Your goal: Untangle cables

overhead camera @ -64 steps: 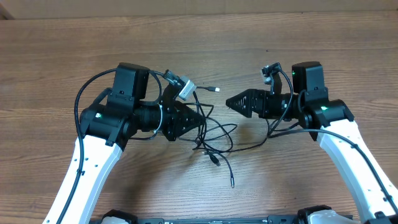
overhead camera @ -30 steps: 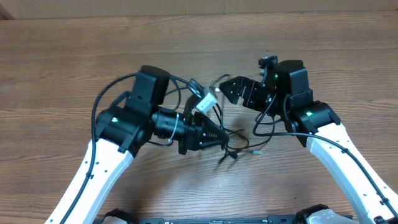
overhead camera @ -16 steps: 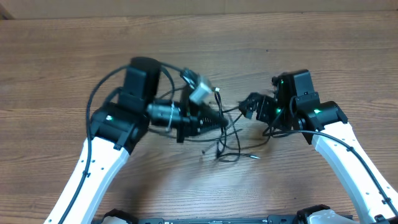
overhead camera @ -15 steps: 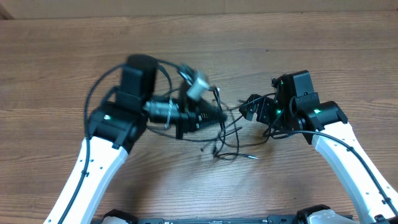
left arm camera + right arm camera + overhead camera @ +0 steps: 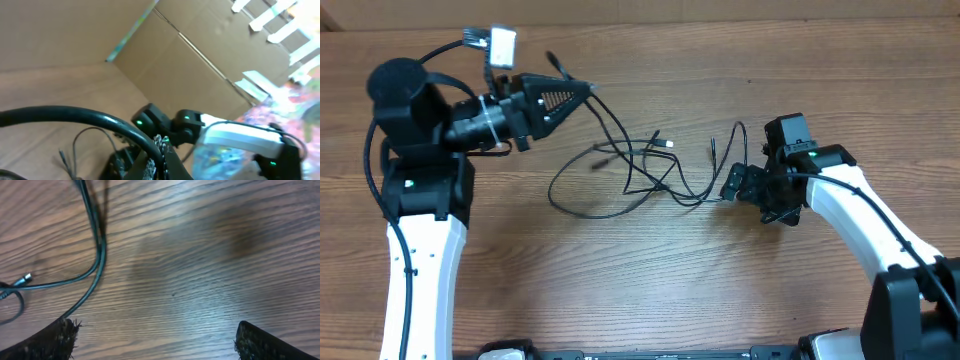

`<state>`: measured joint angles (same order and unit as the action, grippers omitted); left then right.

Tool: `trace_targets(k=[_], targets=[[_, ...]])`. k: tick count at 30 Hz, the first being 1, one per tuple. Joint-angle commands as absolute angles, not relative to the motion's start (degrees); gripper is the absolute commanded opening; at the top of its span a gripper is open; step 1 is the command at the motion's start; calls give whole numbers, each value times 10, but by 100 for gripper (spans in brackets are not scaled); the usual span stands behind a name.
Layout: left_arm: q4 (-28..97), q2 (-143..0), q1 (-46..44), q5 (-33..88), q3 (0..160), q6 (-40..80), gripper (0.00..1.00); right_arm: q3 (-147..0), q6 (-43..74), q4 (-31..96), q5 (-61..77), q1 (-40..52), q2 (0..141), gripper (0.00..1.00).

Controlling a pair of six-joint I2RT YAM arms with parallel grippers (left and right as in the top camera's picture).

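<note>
The cables (image 5: 650, 180) lie loosely snarled on the tabletop (image 5: 800, 70) at the middle of the frame. One strand rises to the upper left, where the left gripper (image 5: 584, 90) has its fingers closed on it. Other loops trail right toward the right gripper (image 5: 732, 184), whose fingers (image 5: 260, 341) stand wide apart over bare wood, holding nothing (in its wrist view a cord (image 5: 96, 245) passes at the upper left). I judge these cords light, limp and a little springy: they'll drag rather than lift cleanly, and a thin one can slip from a pinch. I'd take hold close to a plug end (image 5: 669, 145), where there's something firm, or on a lone run beside the crossing, and pull slowly so the loops don't cinch.
</note>
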<state>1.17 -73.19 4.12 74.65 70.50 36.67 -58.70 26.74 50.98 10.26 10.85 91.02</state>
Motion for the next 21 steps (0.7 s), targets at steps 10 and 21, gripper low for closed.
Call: trace_targets(k=[10, 21], targets=[[9, -731, 28, 906, 713, 329, 4, -590, 249, 446, 234, 107, 785, 100], [8, -731, -7, 865, 713, 302, 4, -590, 275, 348, 402, 132, 649, 100]])
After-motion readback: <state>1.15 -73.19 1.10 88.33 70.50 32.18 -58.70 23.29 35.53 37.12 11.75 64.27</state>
